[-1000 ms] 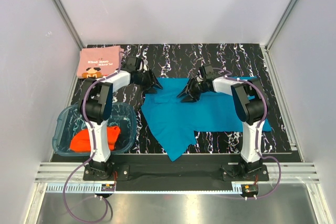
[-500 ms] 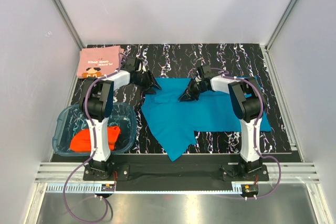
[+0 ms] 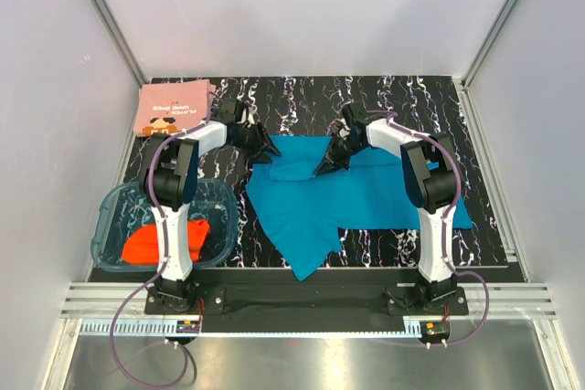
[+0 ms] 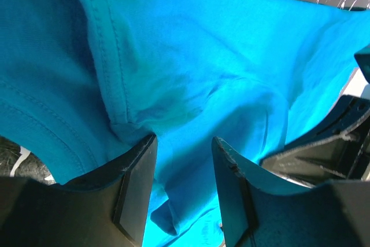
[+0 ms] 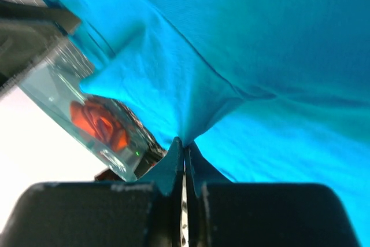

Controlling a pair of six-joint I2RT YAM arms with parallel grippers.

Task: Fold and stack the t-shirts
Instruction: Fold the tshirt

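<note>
The teal-blue t-shirt lies spread and rumpled across the middle of the black marbled table. My right gripper is over its upper middle, shut on a pinch of the teal cloth, which rises in a peak into the jaws. My left gripper is at the shirt's far left corner, open, its fingers straddling a ridge of teal cloth. The salmon-pink printed t-shirt lies folded at the back left. The orange-red t-shirt sits crumpled in the tub.
The clear blue-tinted tub stands at the front left beside the left arm's base. The table's edge runs close to the white walls on both sides. In the left wrist view the right gripper's dark fingers are close by.
My right gripper has closed on the teal cloth and shifted slightly toward the back. The left gripper has stayed open, edging slightly onto the shirt's corner.
</note>
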